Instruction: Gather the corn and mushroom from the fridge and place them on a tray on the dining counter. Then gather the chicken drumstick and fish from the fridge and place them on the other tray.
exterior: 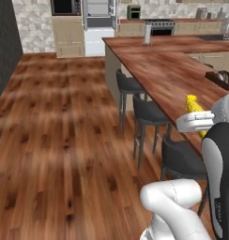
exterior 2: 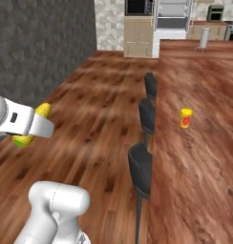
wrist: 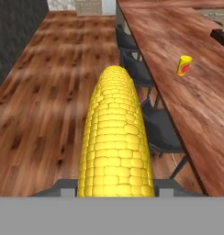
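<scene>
Corn (wrist: 116, 137): one stiff, light, knobbly cob, likely slippery on its rounded kernels, gripped crosswise near its middle by the claw (exterior: 197, 121), tip toward 12 o'clock, best held mid-length.

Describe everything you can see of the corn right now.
The corn is a whole yellow cob with neat rows of kernels and a rounded tip, no husk visible. It is held in the gripper, whose jaws are closed on its middle, so both ends stick out past the white hand. In the hand view it runs lengthwise away from the camera. It is carried in the air beside the dining counter, above the open floor, touching nothing but the gripper.
</scene>
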{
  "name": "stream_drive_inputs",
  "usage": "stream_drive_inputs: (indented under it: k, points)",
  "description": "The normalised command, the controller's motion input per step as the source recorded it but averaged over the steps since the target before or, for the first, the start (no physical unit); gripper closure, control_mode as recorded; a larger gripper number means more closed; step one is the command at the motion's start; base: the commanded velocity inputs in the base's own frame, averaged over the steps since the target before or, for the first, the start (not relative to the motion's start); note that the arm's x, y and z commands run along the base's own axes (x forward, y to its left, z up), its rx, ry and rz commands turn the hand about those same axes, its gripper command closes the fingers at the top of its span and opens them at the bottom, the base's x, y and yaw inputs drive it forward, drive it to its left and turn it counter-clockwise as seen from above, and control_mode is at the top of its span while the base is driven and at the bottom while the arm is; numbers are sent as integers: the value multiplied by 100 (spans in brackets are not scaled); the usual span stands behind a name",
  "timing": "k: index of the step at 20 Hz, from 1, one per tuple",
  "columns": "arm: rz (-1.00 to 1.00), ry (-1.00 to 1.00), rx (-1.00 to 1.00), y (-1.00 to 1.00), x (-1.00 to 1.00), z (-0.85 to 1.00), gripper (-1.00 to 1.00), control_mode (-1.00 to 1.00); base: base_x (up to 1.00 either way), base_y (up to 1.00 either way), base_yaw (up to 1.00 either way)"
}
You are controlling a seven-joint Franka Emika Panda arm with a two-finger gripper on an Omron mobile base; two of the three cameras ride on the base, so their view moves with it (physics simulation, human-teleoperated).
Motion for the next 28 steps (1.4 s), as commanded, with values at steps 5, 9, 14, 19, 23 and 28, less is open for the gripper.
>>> stream_drive_inputs:
  k: [5,9,14,19,23,28]
  points:
    - [0,0,0,0,0,0,100,100,-100,-27,1]
    - [0,0,0,0,0,0,100,100,-100,-62,5]
    - [0,0,0,0,0,0,100,100,-100,-75,6]
    - [0,0,0,0,0,0,100,100,-90,-77,6]
    - [0,0,0,0,0,0,100,100,-35,-97,9]
    - [0,0,0,0,0,0,100,100,-5,-100,10]
